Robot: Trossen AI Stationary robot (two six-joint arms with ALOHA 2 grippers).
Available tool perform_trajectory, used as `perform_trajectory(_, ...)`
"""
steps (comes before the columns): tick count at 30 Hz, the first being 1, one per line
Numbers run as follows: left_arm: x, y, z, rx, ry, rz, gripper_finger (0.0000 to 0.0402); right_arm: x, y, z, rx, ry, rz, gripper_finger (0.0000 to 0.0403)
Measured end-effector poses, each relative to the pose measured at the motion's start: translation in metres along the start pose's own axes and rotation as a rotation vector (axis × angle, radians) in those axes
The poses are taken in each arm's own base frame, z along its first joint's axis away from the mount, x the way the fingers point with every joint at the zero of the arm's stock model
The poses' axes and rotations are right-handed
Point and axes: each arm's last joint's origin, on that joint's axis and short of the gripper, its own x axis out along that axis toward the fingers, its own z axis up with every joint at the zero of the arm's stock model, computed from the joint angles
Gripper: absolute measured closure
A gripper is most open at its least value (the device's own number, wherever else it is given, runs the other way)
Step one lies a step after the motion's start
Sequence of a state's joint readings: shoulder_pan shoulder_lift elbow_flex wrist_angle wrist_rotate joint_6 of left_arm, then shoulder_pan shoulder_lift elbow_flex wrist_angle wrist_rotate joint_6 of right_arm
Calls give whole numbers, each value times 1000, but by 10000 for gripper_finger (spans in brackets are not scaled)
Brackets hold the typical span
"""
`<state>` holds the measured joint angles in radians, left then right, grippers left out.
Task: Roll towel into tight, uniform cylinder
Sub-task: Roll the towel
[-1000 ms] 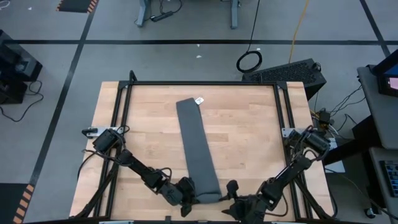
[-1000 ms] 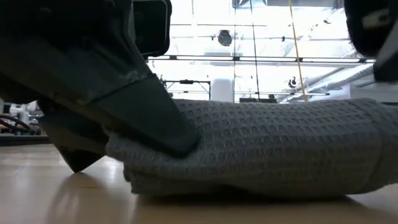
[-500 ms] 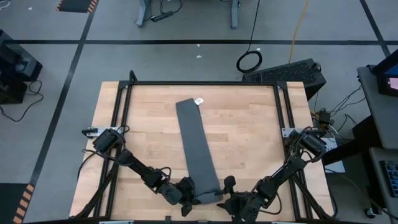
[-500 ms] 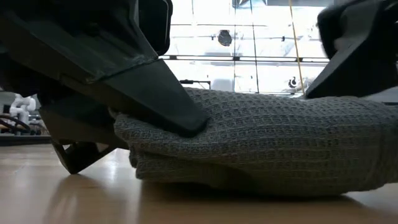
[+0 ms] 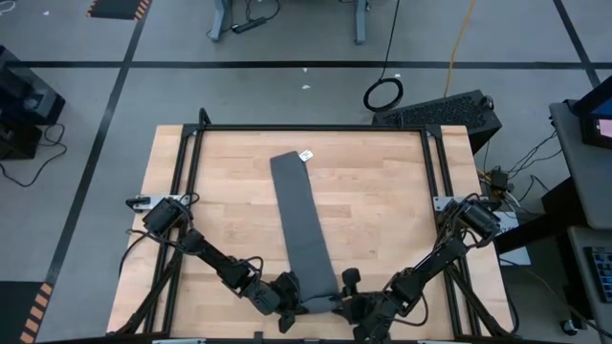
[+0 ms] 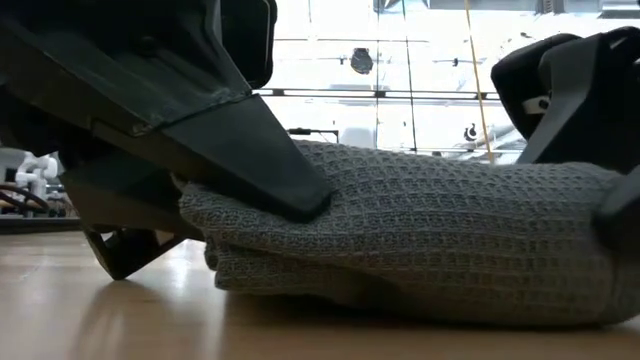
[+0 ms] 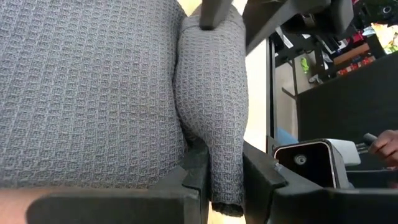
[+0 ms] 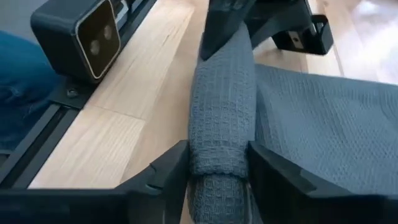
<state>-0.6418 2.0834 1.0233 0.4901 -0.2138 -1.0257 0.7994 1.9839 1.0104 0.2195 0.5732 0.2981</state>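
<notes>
Counter (image 5: pixel 382 210): pale wood inside a black frame; no containers on it.
Towel (image 5: pixel 301 225): long dark grey strip down the middle, white tag (image 5: pixel 307 154) at the far end, first roll (image 8: pixel 221 118) started at the near edge.
Left gripper (image 7: pixel 222 180): at the roll's left end, closed on the towel, fingers pinching it.
Right gripper (image 8: pixel 217 168): has moved in from beside the towel over the last second; fingers now straddle the roll's right end, narrowing, not clearly clamped.
Meaning: likely both ends nearly secured, so rolling toward the tag can go on evenly.
</notes>
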Motion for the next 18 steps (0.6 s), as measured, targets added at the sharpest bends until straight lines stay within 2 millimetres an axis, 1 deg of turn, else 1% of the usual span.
perform_trajectory(6, 0, 0, 0, 12, -21, 11, 336, 4, -6, -1, 86, 35, 4, 268)
perform_trajectory(11, 0, 1, -1, 48, -56, 46, 332, 10, -14, 0, 169, 78, 68, 301)
perform_trajectory(14, -1, 2, -3, 70, -43, 54, 316, 13, -19, 1, 226, 106, 84, 329)
perform_trajectory(18, -3, -1, -9, 152, 2, 49, 279, 16, -26, 2, 301, 136, 112, 364)
